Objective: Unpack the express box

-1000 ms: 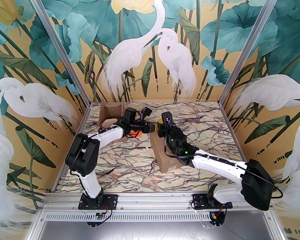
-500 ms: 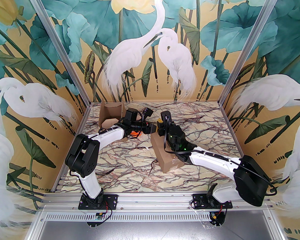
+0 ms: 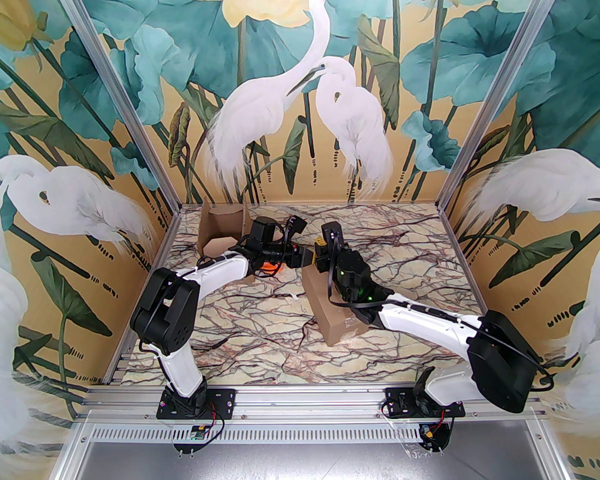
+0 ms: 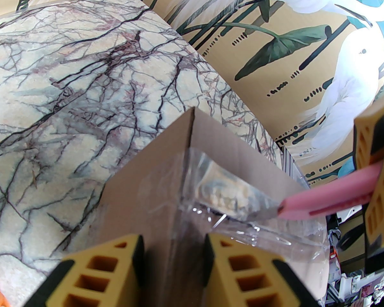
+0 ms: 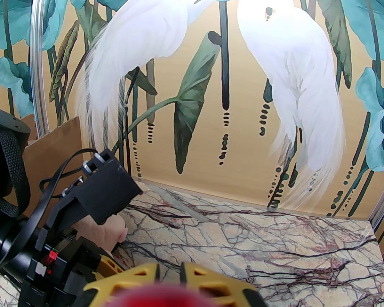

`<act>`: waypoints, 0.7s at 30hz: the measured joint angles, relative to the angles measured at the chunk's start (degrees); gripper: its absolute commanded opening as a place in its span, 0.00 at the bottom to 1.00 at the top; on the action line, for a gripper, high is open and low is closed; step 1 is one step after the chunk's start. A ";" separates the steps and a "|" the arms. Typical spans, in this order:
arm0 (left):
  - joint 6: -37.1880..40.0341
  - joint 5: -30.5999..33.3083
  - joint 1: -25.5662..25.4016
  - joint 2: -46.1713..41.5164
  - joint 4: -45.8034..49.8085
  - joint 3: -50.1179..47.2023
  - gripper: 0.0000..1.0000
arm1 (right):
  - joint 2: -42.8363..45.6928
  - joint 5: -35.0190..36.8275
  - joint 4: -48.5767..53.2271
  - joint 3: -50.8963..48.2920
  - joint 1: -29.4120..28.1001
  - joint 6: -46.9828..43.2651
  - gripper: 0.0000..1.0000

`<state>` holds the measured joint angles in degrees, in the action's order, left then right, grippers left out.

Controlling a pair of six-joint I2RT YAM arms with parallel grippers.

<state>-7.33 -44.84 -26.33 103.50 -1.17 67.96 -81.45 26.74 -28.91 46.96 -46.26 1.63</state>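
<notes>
Swung inward at the right elbow [image 3: 500, 363] since a second ago. Right hand [image 4: 368, 181] clamped on one pink knife [image 4: 326, 200], left hand [image 4: 172, 245] pinching corner of sealed box [image 3: 317, 313], middle of bench [image 3: 260, 318]. Left wrist view: blade on clear tape [image 4: 211, 184]. Top view: two boxes, open box [image 3: 220, 228] at back left.

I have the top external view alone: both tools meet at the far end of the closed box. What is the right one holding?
Observer: A pink cutter, clamped in the right tool.
Operator: Where is its blade end?
Observer: At the clear tape over a corner of the box.
Operator: And the other arm?
Observer: The left tool has one finger on each side of that box's edge. Whether they press on it is unclear.
</notes>
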 measured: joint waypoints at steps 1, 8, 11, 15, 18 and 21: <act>0.00 0.15 0.00 0.00 0.00 0.00 0.35 | 0.00 0.02 0.26 0.00 0.00 0.02 0.00; -0.02 1.22 -0.33 -0.28 0.09 0.00 0.34 | 0.76 0.07 2.78 -0.24 0.02 0.96 0.00; -0.09 1.60 -0.46 -0.33 0.17 0.00 0.33 | 2.34 0.02 4.63 -0.55 0.04 2.05 0.00; -0.46 2.80 -0.70 -0.44 0.15 0.00 0.33 | 4.94 0.00 7.91 -1.05 -0.17 3.30 0.00; -0.68 3.85 -0.70 -0.66 0.07 0.00 0.32 | 7.23 0.00 10.29 -1.73 -0.55 4.61 0.00; -0.68 4.24 -0.76 -0.81 0.09 -0.13 0.32 | 9.07 0.02 11.37 -2.89 -1.11 5.64 0.00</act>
<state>-8.01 -40.60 -27.09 102.69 -1.08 67.83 -72.38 26.76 -17.54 44.07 -47.37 7.27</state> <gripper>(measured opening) 0.329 0.186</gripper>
